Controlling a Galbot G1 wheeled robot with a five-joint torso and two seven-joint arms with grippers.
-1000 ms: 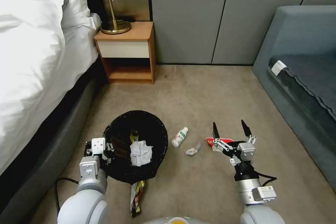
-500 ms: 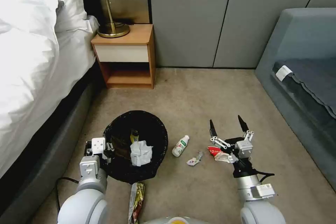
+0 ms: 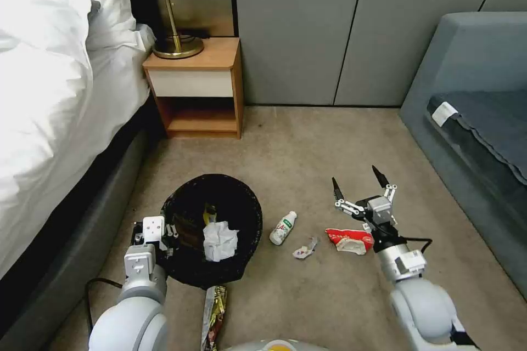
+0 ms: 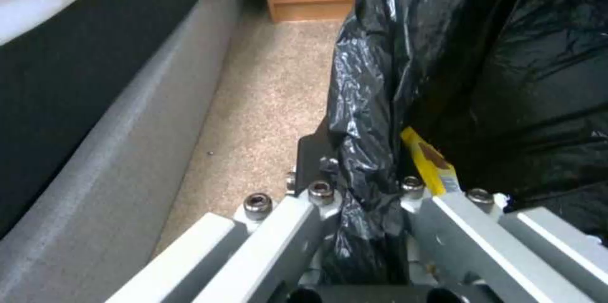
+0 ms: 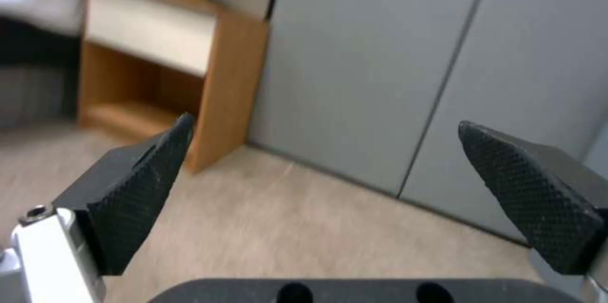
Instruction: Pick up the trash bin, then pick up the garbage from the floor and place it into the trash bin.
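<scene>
Reaching past the red wrapper

Hovering at lower right of the head view, the right gripper [image 3: 355, 184] spreads wide and empty; the red-white wrapper [image 3: 349, 240] lies just below it, long axis sideways. Left gripper [image 4: 364, 208] pinches the trash bin [image 3: 213, 230] rim. Bottle [image 3: 283, 228] and tissue scrap [image 3: 304, 249] sit between.

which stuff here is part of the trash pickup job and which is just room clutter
Part of the job:
trash bin, gripped at its rim by the left gripper
crumpled tissue inside the bin
small bottle
small crumpled scrap
red-white wrapper, below the open right gripper
yellow wrapper

Just there:
nightstand
lamp
bed
sofa
</scene>
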